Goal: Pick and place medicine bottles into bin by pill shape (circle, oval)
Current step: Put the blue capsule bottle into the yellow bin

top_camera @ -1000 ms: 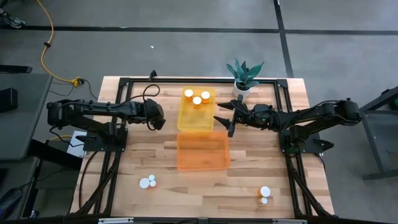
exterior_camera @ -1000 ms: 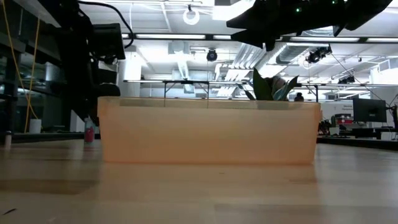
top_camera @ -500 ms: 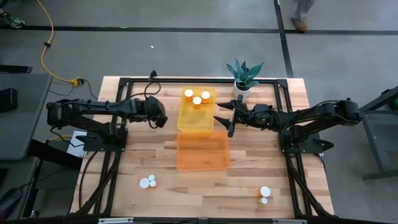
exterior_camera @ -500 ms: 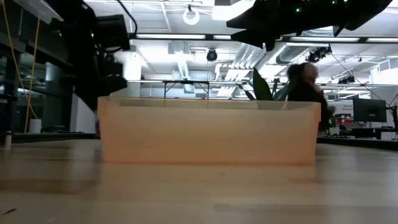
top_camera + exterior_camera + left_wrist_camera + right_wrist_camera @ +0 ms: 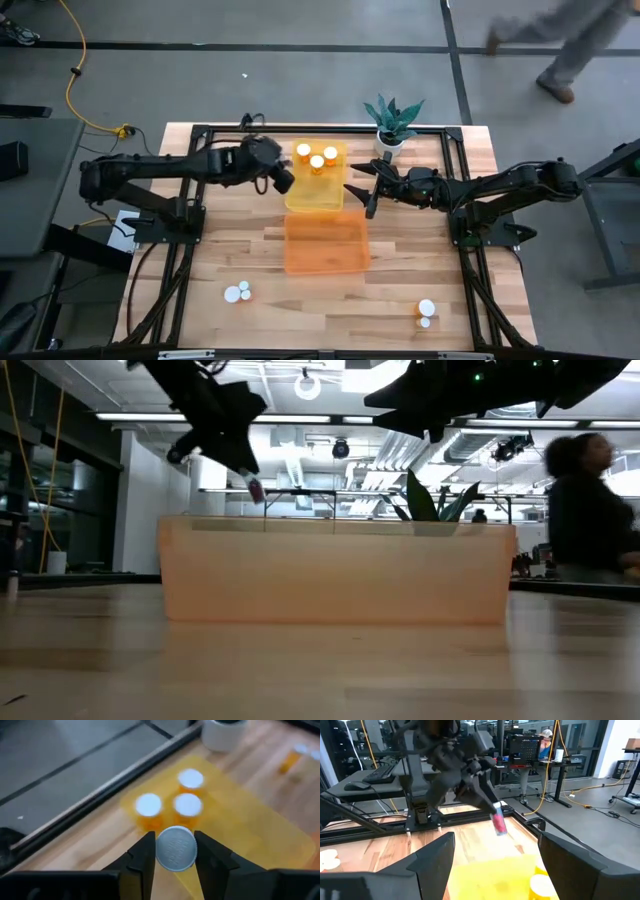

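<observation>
My left gripper (image 5: 284, 180) is shut on a medicine bottle with a white cap (image 5: 175, 855), above the left edge of the yellow tray (image 5: 318, 196). In the low view the bottle (image 5: 255, 490) sticks out slanting down from the gripper (image 5: 240, 465). Three bottles (image 5: 317, 157) stand in the yellow tray's far end. My right gripper (image 5: 358, 192) is open and empty, held high at the tray's right edge. Three bottles (image 5: 238, 292) stand at the near left and two (image 5: 426, 312) at the near right. My left gripper pinches the bottle at its cap end (image 5: 161, 851) between its two fingers (image 5: 142, 860), one on each side of the round cap. The fingers slant down from the table's left. The bottle is lifted clear and its body (image 5: 498, 825) points on beyond the fingertips, tilted downward.
An orange tray (image 5: 325, 243) lies just nearer than the yellow one and fills the middle of the low view (image 5: 335, 570). A potted plant (image 5: 392, 125) stands at the far edge. A person (image 5: 570, 50) walks past beyond the table.
My left gripper has risen and gone toward the table's right edge, from the bare table to the yellow tray's left edge, now shut on the bottle, which is carried clear of the table. My right gripper has kept still. A person has walked across behind the table.
</observation>
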### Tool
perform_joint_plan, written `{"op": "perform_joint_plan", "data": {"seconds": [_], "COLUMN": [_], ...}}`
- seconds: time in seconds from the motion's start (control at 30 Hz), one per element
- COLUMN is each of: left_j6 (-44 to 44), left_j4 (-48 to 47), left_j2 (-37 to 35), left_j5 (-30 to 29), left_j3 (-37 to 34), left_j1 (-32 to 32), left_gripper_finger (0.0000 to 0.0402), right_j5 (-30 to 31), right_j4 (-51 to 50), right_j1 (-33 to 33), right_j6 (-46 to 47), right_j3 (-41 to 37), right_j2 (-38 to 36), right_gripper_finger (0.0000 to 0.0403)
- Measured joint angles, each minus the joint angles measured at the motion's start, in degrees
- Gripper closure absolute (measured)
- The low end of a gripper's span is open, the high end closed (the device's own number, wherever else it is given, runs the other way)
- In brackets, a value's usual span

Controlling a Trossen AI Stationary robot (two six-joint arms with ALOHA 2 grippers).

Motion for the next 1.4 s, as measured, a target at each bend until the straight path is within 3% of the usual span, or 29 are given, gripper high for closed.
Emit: {"op": "perform_joint_plan", "data": {"seconds": [0.3, 0.53, 0.77, 1.0, 1.4], "left_j6": [4.00, 7.82, 7.81, 7.80, 8.23], "left_j4": [-3.93, -3.92, -8.01, -7.37, -6.92], "left_j2": [19.50, 28.88, 31.94, 32.84, 32.84], "left_j5": [1.47, 4.87, 6.37, 9.30, 9.34], "left_j3": [9.77, 16.79, 17.53, 17.53, 17.53], "left_j1": [2.69, 4.50, 6.71, 8.61, 8.59], "left_gripper_finger": [0.0300, 0.0291, 0.0291, 0.0291, 0.0289], "right_j5": [0.02, 0.00, -0.02, -0.03, -0.04], "right_j4": [0.00, 0.00, -0.02, 0.00, 0.00], "right_j1": [0.00, 0.00, 0.00, 0.01, 0.01], "right_j6": [0.08, 0.01, -0.05, -0.07, 0.03], "right_j3": [0.00, 0.00, 0.00, 0.00, 0.00], "right_j2": [0.00, 0.00, 0.00, 0.00, 0.00], "right_gripper_finger": [0.0124, 0.0124, 0.0124, 0.0124, 0.0124]}}
